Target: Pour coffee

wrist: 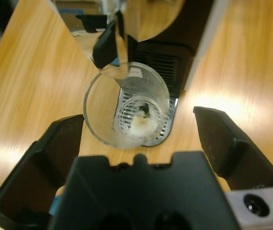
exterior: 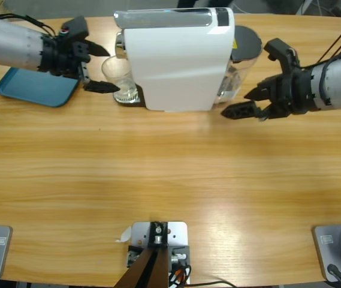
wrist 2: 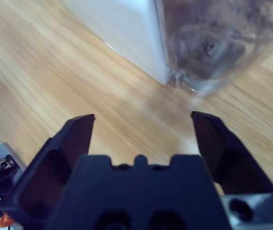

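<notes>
Clear glass (exterior: 119, 80) stands on the drip tray (wrist: 167, 125) at the left end of the white machine (exterior: 176, 60), under its spout (wrist: 111, 40). Inside, only a thin pale-brownish film at the bottom; whether that is coffee (wrist: 141, 120) cannot be told, and no dark liquid shows.

Left gripper (exterior: 95, 67) reaches in from the left edge, jaws spread wide, one on the far side of the glass, the other on the near side by its base. Contact with the glass cannot be told. In the left wrist view the glass sits between the two jaws and ahead of them, apart from both.

Blue tray (exterior: 35, 90) lies on the table (exterior: 170, 174) at the far left, partly under the left arm.

Right gripper (exterior: 248, 102) comes in from the right edge, jaws spread, holding nothing, near the right end of the machine. Its wrist view shows the machine's white corner and the clear water tank (wrist 2: 213, 43) ahead, wood beneath.

Tank has a dark lid (exterior: 247, 42), seen from above behind the machine's right end.
</notes>
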Robot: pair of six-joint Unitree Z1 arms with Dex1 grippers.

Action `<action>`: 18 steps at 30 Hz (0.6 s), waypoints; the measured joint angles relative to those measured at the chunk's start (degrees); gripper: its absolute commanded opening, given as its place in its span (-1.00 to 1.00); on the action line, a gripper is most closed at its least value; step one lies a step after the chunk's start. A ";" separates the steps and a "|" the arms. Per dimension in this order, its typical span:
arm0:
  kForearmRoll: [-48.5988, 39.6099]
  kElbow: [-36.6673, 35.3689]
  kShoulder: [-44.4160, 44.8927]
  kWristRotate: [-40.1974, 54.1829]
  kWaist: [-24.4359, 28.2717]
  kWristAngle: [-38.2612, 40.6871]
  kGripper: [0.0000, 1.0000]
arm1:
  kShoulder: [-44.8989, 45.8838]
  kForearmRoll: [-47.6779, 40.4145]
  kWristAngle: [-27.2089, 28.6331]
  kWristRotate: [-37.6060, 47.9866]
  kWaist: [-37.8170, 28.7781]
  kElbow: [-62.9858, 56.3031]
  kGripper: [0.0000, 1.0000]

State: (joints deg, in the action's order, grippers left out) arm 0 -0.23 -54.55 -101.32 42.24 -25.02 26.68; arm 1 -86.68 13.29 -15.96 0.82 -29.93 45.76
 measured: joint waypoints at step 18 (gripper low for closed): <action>-18.36 14.12 24.44 -16.37 -5.39 -14.40 0.99 | -12.35 40.98 6.39 -0.70 3.82 63.50 -1.00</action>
State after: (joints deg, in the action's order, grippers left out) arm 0 -18.59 -40.43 -76.88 25.88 -30.41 12.28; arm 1 -99.04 54.27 -9.57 0.12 -26.11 109.26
